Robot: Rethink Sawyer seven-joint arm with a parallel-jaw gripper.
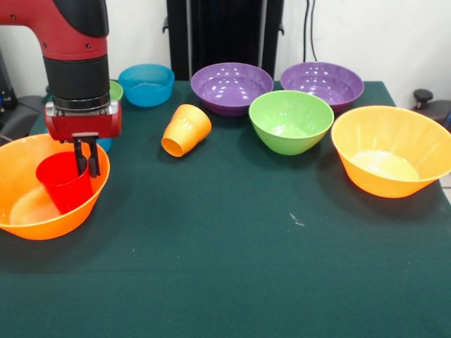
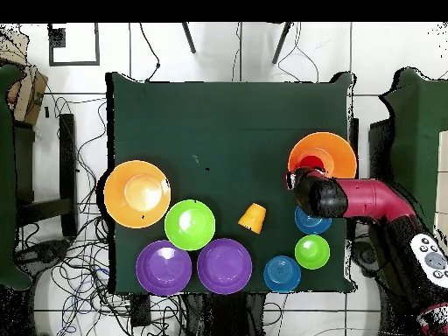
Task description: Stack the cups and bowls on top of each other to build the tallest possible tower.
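gripping red cup [image 1: 65, 182] rim, claw [image 1: 87, 166] narrow, cup inside orange bowl [image 1: 28, 211].

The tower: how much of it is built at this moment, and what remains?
Barely begun. The red cup stands in one large orange bowl, with the gripper at its rim, jaws astride the wall. The orange cup lies tipped, and the other bowls sit separately on the table, unstacked.
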